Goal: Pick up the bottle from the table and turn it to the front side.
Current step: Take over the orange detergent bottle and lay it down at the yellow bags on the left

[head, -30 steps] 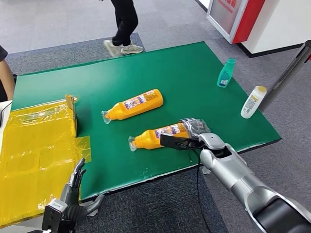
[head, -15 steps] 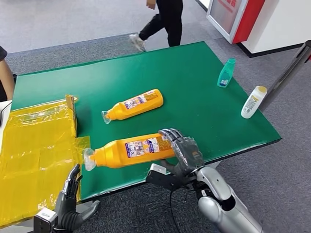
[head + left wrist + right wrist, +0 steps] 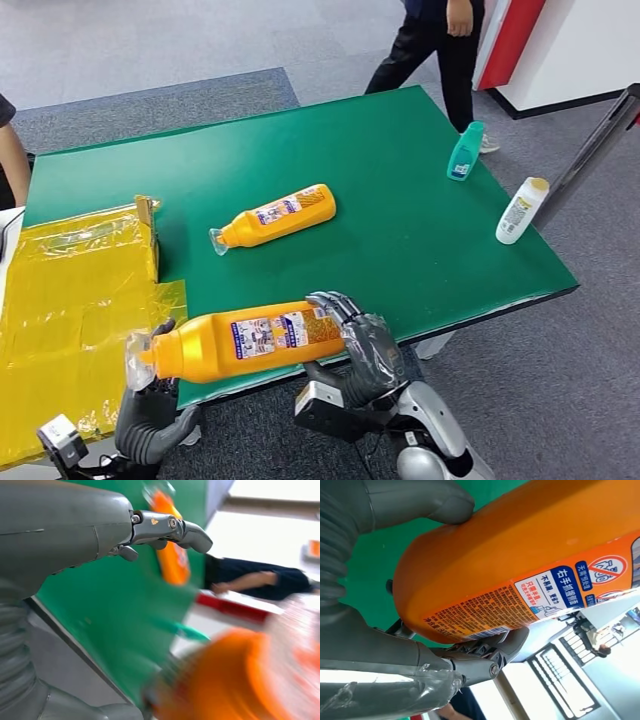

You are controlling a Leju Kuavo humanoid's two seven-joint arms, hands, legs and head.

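My right hand [image 3: 362, 350] grips the base end of an orange bottle [image 3: 241, 342], holding it level in the air just past the green table's [image 3: 392, 170] front edge. Its clear cap points toward my left hand [image 3: 147, 420]. The right wrist view shows the thumb [image 3: 414, 500] and fingers [image 3: 486, 655] wrapped around the orange bottle [image 3: 531, 555], label turned outward. My left hand [image 3: 75, 530] sits just under the cap end with fingers stretched out and holds nothing. The bottle [image 3: 234, 680] is a blur close beside it.
A second orange bottle [image 3: 275, 215] lies mid-table. A teal bottle [image 3: 465, 150] and a white bottle [image 3: 521, 210] stand near the right edge. Yellow plastic sheeting [image 3: 68, 300] covers the left end. One person [image 3: 445, 50] stands behind the table, another's arm [image 3: 13, 150] is at far left.
My right hand lifted the orange bottle off the table and carried it toward the front left. My left hand rose to meet the cap end. The person behind walked rightward.
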